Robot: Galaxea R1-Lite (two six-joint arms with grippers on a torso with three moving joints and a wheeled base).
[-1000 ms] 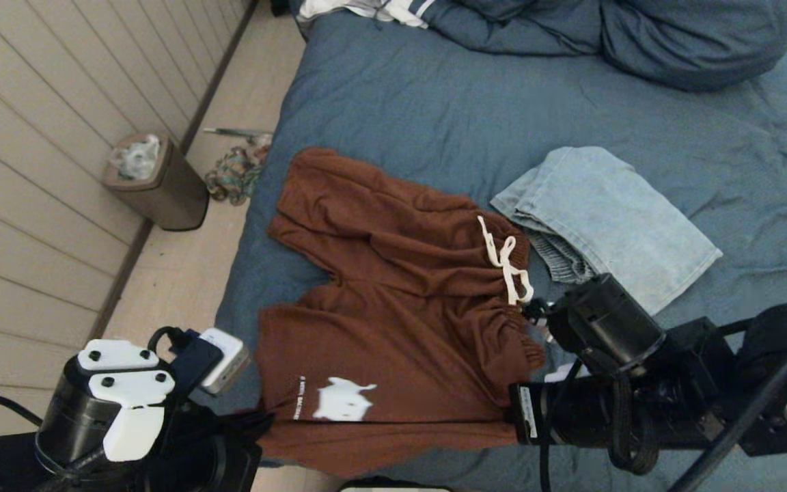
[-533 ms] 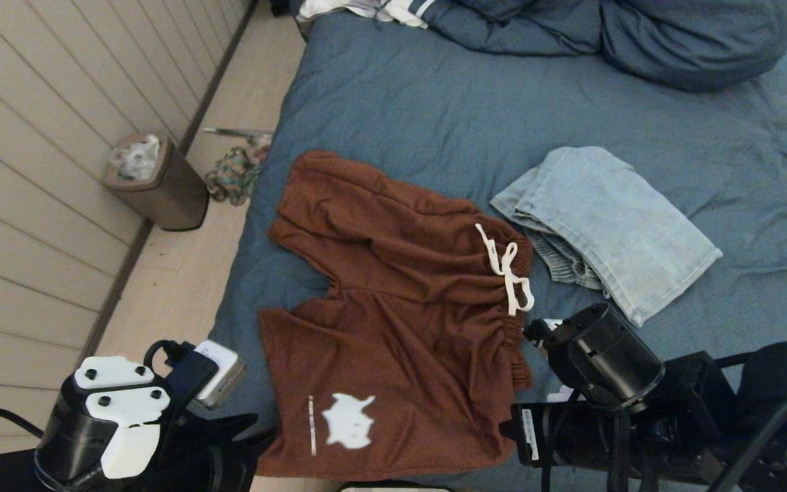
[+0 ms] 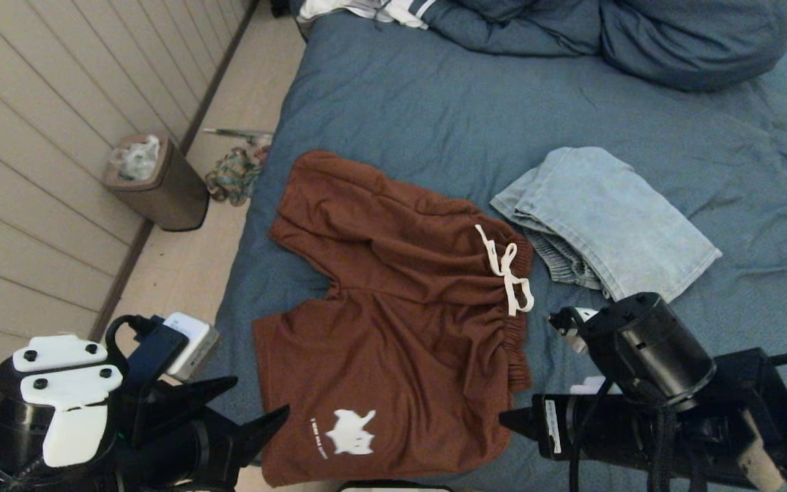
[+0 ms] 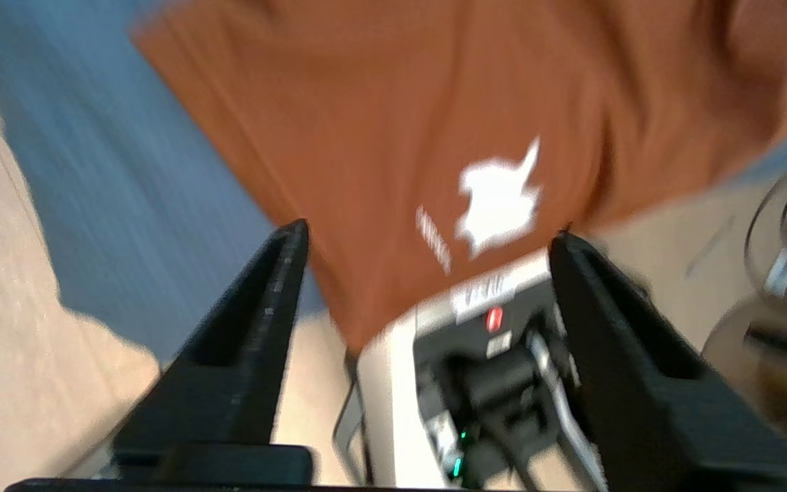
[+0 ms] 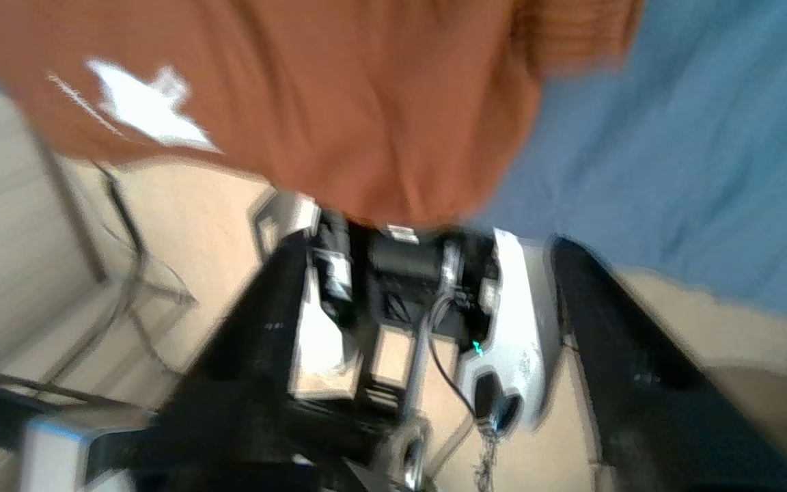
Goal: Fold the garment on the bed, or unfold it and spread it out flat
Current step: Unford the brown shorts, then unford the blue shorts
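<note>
Brown shorts (image 3: 400, 307) with a white drawstring (image 3: 506, 270) and a white logo (image 3: 349, 432) lie spread out on the slate-blue bed (image 3: 434, 109). Their near hem reaches the bed's near edge. My left gripper (image 3: 260, 396) hovers open just left of the near leg, holding nothing. In the left wrist view its fingers (image 4: 427, 232) frame the logo corner of the shorts (image 4: 380, 123). My right gripper (image 3: 513, 422) is open by the near right corner of the shorts, below the waistband. The right wrist view shows that gripper (image 5: 424, 244) empty, with the shorts (image 5: 339, 102) beyond it.
Folded light-blue jeans (image 3: 612, 219) lie right of the shorts. Bunched blue bedding (image 3: 639, 34) fills the far end of the bed. A brown waste bin (image 3: 154, 181) and a small heap (image 3: 233, 174) sit on the wooden floor on the left, by the panelled wall.
The near leg of the shorts, held taut between the grippers earlier, now lies flat. Both grippers have let go and moved slightly apart.
</note>
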